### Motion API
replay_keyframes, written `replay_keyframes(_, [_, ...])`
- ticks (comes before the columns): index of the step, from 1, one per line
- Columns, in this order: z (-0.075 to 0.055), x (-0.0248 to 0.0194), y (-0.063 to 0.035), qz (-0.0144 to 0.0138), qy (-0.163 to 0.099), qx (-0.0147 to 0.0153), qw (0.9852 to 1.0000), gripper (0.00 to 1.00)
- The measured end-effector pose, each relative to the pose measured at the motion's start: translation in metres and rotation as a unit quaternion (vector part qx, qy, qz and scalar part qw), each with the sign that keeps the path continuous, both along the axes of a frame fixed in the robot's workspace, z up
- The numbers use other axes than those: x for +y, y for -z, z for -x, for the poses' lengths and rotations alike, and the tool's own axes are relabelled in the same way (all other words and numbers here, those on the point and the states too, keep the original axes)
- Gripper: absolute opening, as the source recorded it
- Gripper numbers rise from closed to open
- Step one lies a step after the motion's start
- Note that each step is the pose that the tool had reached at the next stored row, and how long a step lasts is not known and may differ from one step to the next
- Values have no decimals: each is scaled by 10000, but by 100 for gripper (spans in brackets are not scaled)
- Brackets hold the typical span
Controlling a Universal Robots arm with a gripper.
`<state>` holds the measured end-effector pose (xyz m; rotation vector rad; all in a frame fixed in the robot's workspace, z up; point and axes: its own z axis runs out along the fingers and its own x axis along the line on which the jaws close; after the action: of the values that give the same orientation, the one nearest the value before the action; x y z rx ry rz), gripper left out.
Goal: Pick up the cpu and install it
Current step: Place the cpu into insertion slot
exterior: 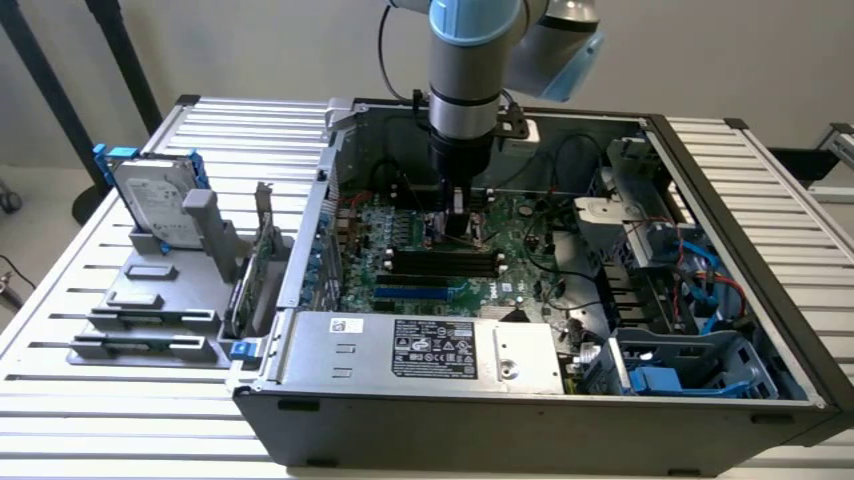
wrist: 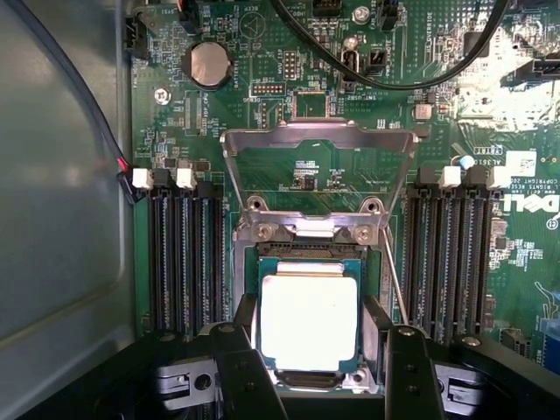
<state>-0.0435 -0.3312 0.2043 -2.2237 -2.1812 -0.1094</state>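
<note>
Cpu (wrist: 309,319) lies in socket (wrist: 306,251) on mobo (wrist: 350,87), load plate (wrist: 319,138) raised. Gripper (wrist: 311,317) straddles cpu, spread wide; gripping or let go, can't tell. Risk: chip skewed or dragged if arm shifts sideways, so bent socket pins and poor seating.

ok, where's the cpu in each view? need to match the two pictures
Exterior view: the cpu is hidden beneath the gripper, over the middle of the motherboard.
Wrist view: the cpu lies flat between the open gripper and its two black fingers, next to the metal frame.
Shared landmark: the black memory slots, close to the gripper in both.
</note>
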Motion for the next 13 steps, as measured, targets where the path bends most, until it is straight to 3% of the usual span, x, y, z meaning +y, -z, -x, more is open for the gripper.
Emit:
replay_keyframes(6, [-4, 1, 3, 52, 3, 1, 10000, 55])
replay_keyframes(13, [-5, 8, 25, 76, 5, 0, 10000, 55])
